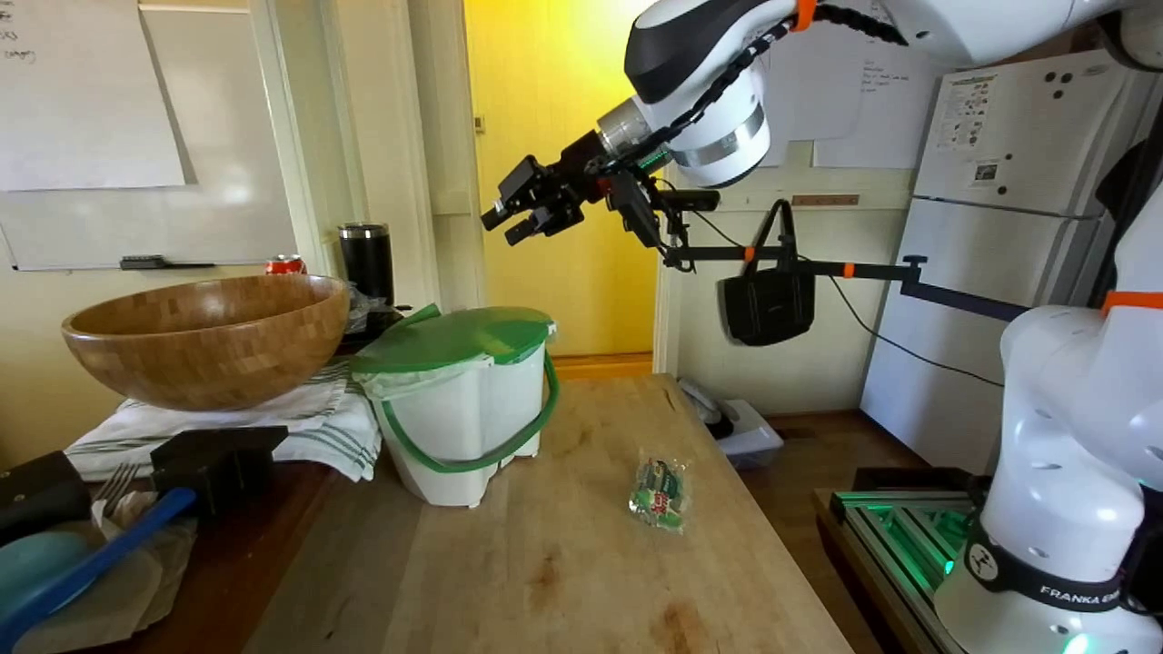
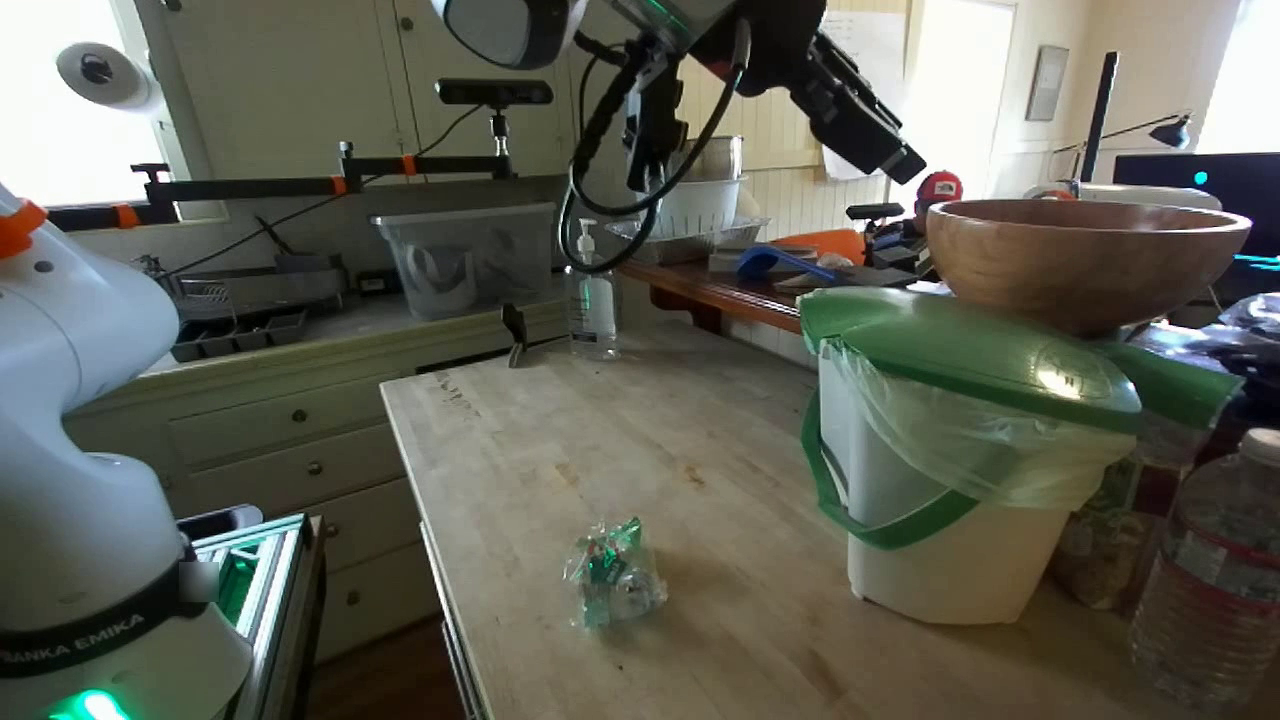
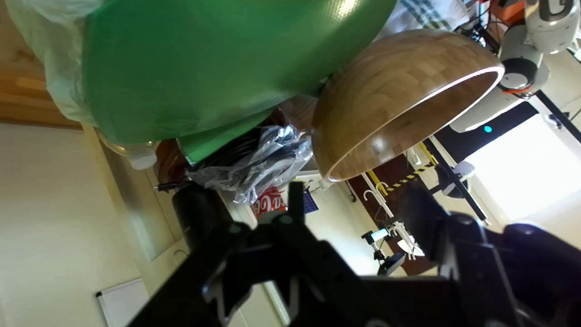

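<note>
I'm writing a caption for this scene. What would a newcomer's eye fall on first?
Probably the white bin with its bright green lid, standing on the wooden table. Then likely the big wooden bowl on the striped cloth beside it, and the black gripper, open and empty, raised in the air. A small shiny packet lies on the table, apart from the bin.

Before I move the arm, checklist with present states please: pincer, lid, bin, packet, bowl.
1. Pincer open, nothing held: ok.
2. Pincer clear of lid: ok, apart in both exterior views.
3. Lid fully seated: cannot tell; liner sticks out beneath.
4. Bin contents: cannot tell; lid hides them.
5. Packet on table, apart from the pincer: ok.
6. Room beside lid: not ok, probably tight; bowl close by.
</note>
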Tool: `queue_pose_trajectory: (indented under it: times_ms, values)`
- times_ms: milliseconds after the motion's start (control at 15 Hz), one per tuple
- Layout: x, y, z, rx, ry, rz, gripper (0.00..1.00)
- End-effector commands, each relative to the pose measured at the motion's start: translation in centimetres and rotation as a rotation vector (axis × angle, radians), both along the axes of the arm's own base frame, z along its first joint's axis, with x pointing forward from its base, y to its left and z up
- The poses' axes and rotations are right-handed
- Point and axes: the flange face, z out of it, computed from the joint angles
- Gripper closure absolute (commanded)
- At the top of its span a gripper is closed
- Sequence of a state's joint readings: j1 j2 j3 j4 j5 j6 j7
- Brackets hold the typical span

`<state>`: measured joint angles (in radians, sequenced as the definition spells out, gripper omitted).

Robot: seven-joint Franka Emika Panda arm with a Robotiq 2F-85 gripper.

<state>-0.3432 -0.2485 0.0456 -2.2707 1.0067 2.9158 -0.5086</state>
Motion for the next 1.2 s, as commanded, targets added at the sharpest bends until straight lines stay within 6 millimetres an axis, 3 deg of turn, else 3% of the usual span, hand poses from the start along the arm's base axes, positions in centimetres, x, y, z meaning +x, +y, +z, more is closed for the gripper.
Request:
queue_pose_trajectory:
  times_ms: [0,67,133,667,1133]
  values:
    - [-1.9,-0.8,-0.4,0.016,0.137,-0.004,0.11]
    - [-2.3,-1.2,-0.4,0.003,0.185,-0.01,0.02]
    - [-2.9,-1.6,-0.2,-0.009,0.235,-0.023,0.0]
    - [-6.6,-1.2,4.5,-0.1,0.494,0.015,0.0]
    - [-6.8,-1.2,4.9,-0.131,0.501,0.018,0.0]
